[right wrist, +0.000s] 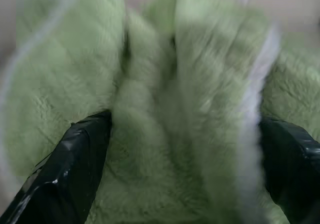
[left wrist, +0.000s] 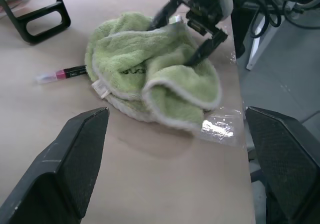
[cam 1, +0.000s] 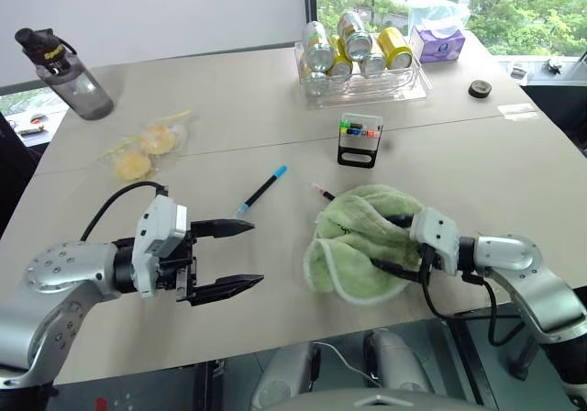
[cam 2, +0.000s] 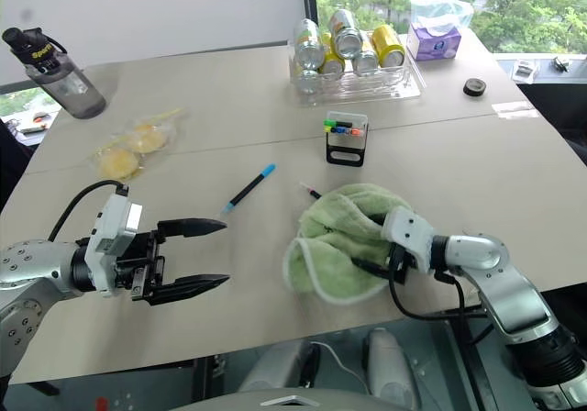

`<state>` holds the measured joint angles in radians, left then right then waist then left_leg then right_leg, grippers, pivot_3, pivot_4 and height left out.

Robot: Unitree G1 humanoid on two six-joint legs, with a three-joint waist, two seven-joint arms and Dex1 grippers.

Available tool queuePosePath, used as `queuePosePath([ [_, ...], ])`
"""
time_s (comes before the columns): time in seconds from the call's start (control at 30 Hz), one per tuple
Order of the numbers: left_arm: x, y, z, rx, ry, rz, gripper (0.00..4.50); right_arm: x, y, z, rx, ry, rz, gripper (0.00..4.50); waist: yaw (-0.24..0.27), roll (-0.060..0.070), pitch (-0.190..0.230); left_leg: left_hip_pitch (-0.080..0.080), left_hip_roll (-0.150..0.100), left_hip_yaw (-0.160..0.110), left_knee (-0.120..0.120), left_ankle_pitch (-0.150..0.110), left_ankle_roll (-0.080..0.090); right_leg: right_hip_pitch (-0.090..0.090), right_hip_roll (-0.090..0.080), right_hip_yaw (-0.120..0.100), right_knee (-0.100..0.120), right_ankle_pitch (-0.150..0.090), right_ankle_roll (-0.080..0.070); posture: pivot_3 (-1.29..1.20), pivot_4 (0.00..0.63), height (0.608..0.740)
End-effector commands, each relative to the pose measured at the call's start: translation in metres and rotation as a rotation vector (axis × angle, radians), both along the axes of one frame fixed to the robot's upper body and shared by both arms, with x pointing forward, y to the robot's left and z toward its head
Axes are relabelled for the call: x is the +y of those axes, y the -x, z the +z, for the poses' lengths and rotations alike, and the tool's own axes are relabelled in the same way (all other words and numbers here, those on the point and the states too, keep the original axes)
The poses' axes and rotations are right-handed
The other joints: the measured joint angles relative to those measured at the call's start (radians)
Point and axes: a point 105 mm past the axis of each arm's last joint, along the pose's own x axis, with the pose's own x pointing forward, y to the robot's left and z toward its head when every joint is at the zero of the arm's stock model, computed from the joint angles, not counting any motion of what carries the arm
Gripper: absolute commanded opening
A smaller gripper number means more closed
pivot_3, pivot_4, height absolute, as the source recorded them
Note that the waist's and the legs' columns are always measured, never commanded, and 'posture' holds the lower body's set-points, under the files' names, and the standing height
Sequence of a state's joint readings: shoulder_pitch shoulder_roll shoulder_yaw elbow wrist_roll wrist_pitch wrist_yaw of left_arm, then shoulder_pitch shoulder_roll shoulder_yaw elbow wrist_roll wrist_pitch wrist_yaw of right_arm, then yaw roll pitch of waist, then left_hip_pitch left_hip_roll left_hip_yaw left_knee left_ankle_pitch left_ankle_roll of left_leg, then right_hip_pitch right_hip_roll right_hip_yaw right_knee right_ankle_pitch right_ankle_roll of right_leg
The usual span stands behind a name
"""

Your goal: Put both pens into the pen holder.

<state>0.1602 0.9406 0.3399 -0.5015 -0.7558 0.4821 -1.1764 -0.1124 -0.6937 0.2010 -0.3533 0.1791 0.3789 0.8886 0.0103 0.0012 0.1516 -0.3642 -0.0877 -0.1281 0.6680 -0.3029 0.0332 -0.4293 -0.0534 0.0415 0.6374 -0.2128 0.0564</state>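
The blue-capped pen [cam 1: 261,191] lies bare on the table, ahead of my left gripper [cam 1: 255,255], which hovers open and empty. The pink-capped pen [cam 1: 322,191] lies with its far end tucked under a crumpled green towel [cam 1: 353,246]; its pink end [left wrist: 60,75] sticks out. My right gripper [cam 1: 386,243] is open, its fingers spread wide and pressed into the towel [right wrist: 165,109] from the right side. The pen holder [cam 1: 359,140], a small black stand with coloured caps on top, stands upright beyond the towel.
A clear tray of drink cans [cam 1: 362,58] sits behind the holder. A water bottle [cam 1: 69,76] stands far left, a plastic bag of yellow items [cam 1: 138,149] lies left of centre. A purple tissue box [cam 1: 440,42] and tape roll [cam 1: 480,88] are far right.
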Motion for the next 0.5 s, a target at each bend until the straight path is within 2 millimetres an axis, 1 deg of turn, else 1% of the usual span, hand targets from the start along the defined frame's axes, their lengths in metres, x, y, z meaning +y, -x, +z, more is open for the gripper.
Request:
queuePosePath([
  [0.03,-0.001,0.001,0.0,-0.027,-0.044,-0.028,4.5,0.008,-0.006,0.017,-0.102,-0.004,-0.001,3.92,-0.004,0.0,0.0,0.0,0.0,0.0,0.0,0.0,0.0,0.0,0.0,0.0,0.0,0.0,0.0,0.0,0.15,0.739],
  [0.07,-0.001,0.0,-0.001,-0.031,-0.052,-0.027,4.5,0.01,-0.008,0.022,-0.11,-0.029,-0.006,3.63,-0.004,0.0,0.0,0.0,0.0,0.0,0.0,0.0,0.0,0.0,0.0,0.0,0.0,0.0,0.0,0.0,0.15,0.739],
  [0.17,0.0,-0.004,-0.003,-0.064,-0.07,-0.013,4.5,0.014,-0.01,0.033,-0.112,-0.083,-0.012,2.25,-0.005,0.0,0.0,0.0,0.0,0.0,0.0,0.0,0.0,0.0,0.0,0.0,0.0,0.0,0.0,0.0,0.15,0.739],
  [0.27,-0.003,-0.007,0.0,-0.08,-0.043,-0.004,4.5,0.014,-0.009,0.041,-0.116,-0.119,-0.003,0.68,0.0,-0.001,0.001,0.0,0.0,0.0,0.0,0.0,0.0,0.0,0.0,0.0,0.0,0.0,0.0,0.0,0.15,0.739],
  [0.3,-0.003,-0.007,0.0,-0.077,-0.038,-0.004,4.5,0.015,-0.008,0.045,-0.114,-0.145,0.007,0.22,0.002,-0.001,0.001,0.0,0.0,0.0,0.0,0.0,0.0,0.0,0.0,0.0,0.0,0.0,0.0,0.0,0.15,0.739],
  [0.33,-0.003,-0.007,0.0,-0.074,-0.036,-0.005,4.5,0.015,-0.007,0.048,-0.112,-0.163,0.014,0.03,0.002,-0.001,0.001,0.0,0.0,0.0,0.0,0.0,0.0,0.0,0.0,0.0,0.0,0.0,0.0,0.0,0.15,0.739],
  [0.4,-0.003,-0.007,0.0,-0.075,-0.036,-0.001,4.5,0.017,-0.001,0.064,-0.109,-0.265,0.06,0.03,0.001,-0.001,0.001,0.0,0.0,0.0,0.0,0.0,0.0,0.0,0.0,0.0,0.0,0.0,0.0,0.0,0.15,0.739],
  [0.43,-0.003,-0.008,0.001,-0.078,-0.035,0.002,4.5,0.015,0.001,0.075,-0.106,-0.332,0.074,0.03,0.001,-0.001,0.001,0.0,0.0,0.0,0.0,0.0,0.0,0.0,0.0,0.0,0.0,0.0,0.0,0.0,0.15,0.739],
  [0.5,-0.003,-0.009,0.003,-0.082,-0.034,0.006,4.5,0.01,0.002,0.088,-0.1,-0.403,0.079,0.03,0.001,-0.001,0.001,0.0,0.0,0.0,0.0,0.0,0.0,0.0,0.0,0.0,0.0,0.0,0.0,0.0,0.15,0.739],
])
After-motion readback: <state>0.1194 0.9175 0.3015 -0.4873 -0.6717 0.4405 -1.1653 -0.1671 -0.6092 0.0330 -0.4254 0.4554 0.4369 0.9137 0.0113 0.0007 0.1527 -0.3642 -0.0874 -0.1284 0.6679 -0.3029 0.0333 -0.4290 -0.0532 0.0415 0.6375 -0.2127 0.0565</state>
